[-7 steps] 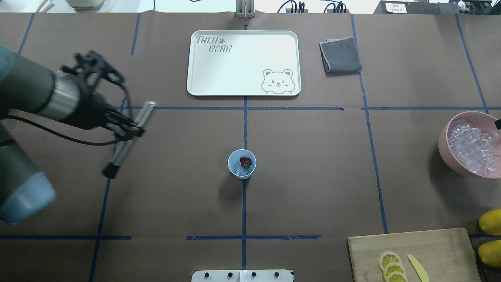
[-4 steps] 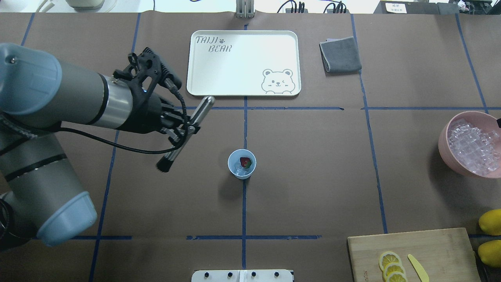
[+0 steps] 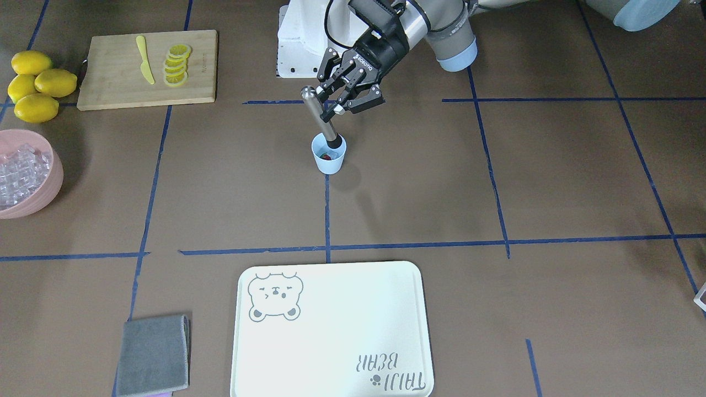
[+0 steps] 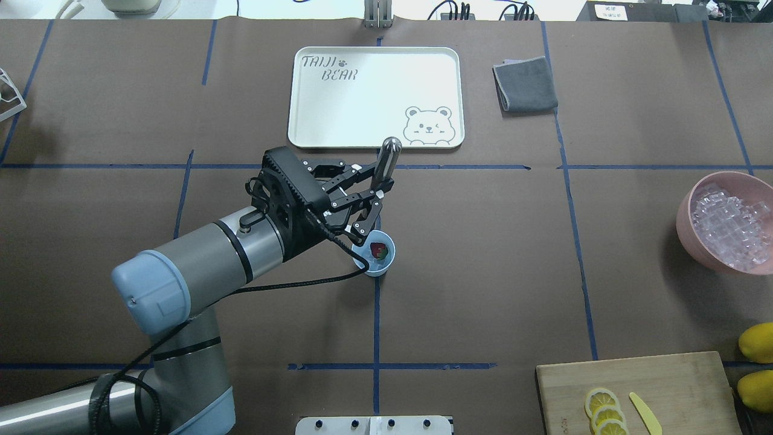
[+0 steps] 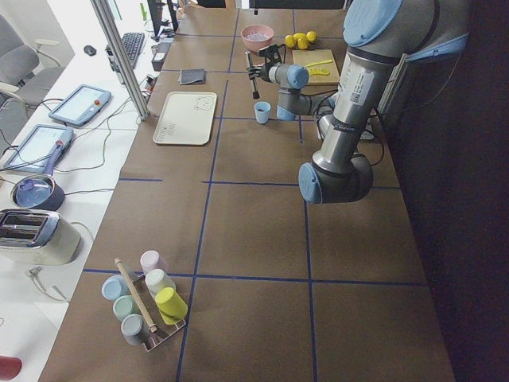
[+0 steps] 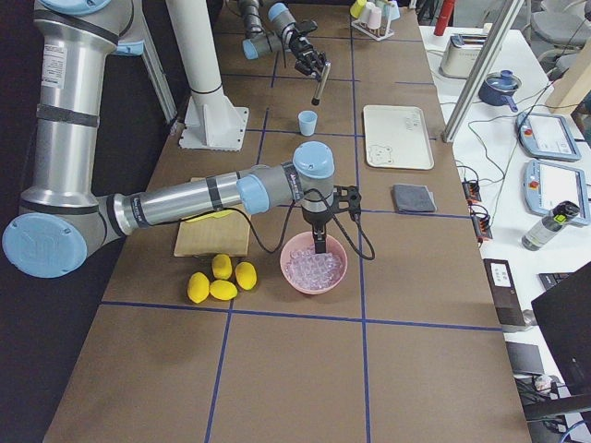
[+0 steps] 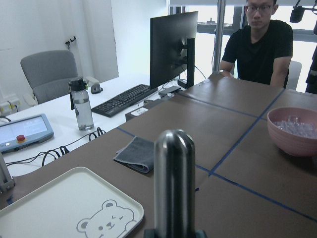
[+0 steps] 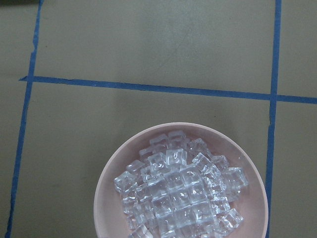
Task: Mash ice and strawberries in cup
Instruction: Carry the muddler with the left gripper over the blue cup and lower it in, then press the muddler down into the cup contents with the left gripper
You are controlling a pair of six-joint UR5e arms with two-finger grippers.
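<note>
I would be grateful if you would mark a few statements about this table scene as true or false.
1. The left gripper has its fingers closed on a metal muddler. True.
2. The strawberry lies on the white tray. False: it is inside the cup.
3. The pink bowl holds a heap of ice cubes. True.
4. The lemon slices sit on the grey cloth. False: they lie on the wooden cutting board.
</note>
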